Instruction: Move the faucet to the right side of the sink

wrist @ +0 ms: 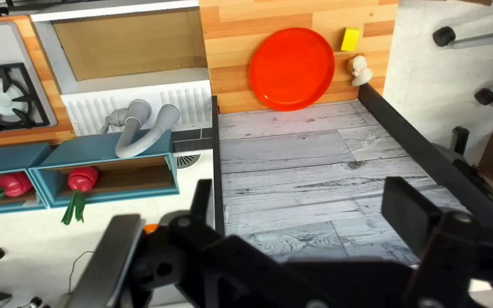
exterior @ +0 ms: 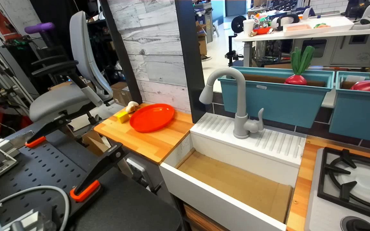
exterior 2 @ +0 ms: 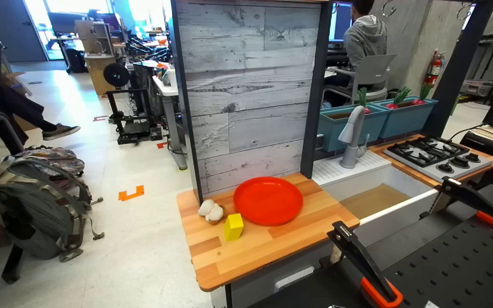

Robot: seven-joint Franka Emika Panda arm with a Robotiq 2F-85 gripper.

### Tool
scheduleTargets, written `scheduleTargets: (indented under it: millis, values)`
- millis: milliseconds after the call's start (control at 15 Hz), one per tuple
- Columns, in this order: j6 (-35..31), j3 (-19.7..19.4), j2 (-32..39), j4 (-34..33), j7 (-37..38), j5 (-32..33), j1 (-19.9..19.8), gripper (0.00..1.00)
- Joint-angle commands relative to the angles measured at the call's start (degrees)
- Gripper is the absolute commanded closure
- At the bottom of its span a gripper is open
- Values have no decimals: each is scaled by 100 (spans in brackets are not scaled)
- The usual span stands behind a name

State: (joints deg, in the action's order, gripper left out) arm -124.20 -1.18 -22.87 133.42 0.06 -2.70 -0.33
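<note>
The grey gooseneck faucet stands upright on the ribbed white back ledge of the sink in both exterior views (exterior: 241,96) (exterior 2: 351,154). Its arched spout points toward the red plate side, away from the stove. Its small lever is on the stove side. The white sink (exterior: 217,202) has a tan bottom; it also shows in the other views (exterior 2: 396,208) (wrist: 118,12). The faucet shows in the wrist view (wrist: 138,112) at upper left. My gripper (wrist: 298,184) is open with nothing between its fingers. The arm is out of both exterior views.
A red plate (exterior: 152,118), a yellow block (exterior: 122,117) and a small white item (exterior: 131,106) sit on the wooden counter. A stove (exterior: 365,183) flanks the sink. Teal bins (exterior: 275,102) hang behind the faucet. A grey wood-look panel (exterior 2: 246,94) with dark posts rises behind the plate.
</note>
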Motion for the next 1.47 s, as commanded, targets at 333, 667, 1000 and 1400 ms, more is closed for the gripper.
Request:
scheduleTargets:
  millis: [333, 667, 1000, 1400]
  values:
    - [-988, -387, 2193, -802, 422, -327, -408, 0]
    - [-945, -545, 3570, -1668, 491, -1331, -682, 0]
    - [-783, -502, 4678, -2610, 777, -2418, -1117, 0]
    - [-813, -542, 5512, -3299, 1459, -2498, -1383, 0]
